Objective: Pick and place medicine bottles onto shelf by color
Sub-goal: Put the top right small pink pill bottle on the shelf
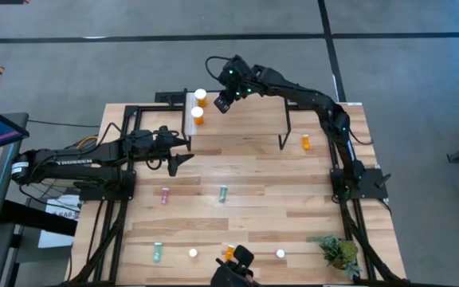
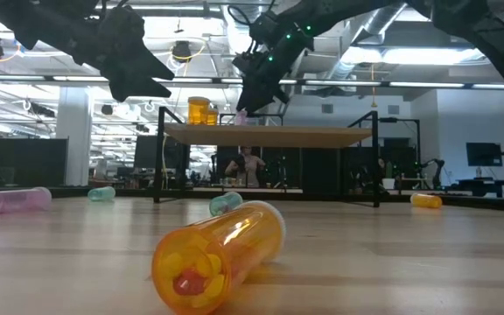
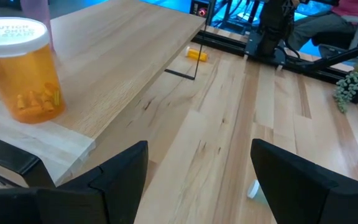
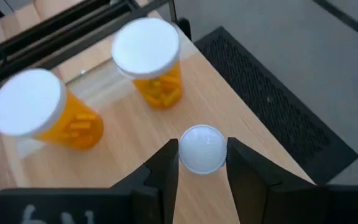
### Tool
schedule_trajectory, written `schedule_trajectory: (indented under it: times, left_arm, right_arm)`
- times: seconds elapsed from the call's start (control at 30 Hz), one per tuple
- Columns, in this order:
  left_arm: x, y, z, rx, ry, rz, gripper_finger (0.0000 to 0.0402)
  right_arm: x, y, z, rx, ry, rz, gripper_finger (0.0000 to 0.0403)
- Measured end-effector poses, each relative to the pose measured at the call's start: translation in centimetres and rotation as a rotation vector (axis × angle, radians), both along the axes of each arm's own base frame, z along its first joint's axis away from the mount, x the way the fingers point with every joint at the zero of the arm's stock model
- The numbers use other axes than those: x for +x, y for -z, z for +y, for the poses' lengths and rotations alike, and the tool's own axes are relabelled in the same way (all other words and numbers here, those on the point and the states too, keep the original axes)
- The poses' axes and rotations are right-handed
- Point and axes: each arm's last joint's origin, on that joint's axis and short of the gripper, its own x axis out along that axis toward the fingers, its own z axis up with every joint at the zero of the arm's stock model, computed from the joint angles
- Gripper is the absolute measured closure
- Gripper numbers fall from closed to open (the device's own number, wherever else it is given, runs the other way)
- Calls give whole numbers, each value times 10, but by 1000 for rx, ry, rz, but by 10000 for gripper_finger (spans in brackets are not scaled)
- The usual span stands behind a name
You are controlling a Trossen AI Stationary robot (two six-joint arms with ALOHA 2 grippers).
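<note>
Between your right jaws (image 4: 202, 163), clamped on it, a white-capped bottle (image 4: 201, 148) hangs over the shelf (image 4: 229, 99) beside two orange bottles (image 4: 149, 62); lower, release; left jaws (image 3: 197, 174) wait apart.

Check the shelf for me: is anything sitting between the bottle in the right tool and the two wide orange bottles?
Nothing: bare shelf wood separates the held bottle from the two wide orange bottles, as the right wrist view shows.
</note>
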Motion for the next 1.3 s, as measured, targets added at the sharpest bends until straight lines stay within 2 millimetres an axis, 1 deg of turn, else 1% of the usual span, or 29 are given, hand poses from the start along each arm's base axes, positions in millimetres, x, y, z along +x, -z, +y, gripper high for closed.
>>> schedule_trajectory:
  times: [1.1,1.3]
  left_arm:
    - [0,0,0,4,1,1,132]
    - [0,0,0,4,1,1,132]
  right_arm:
    - [0,-1,1,-8,-8,-2,259]
    - [-3,-9,3,-4,-14,18,257]
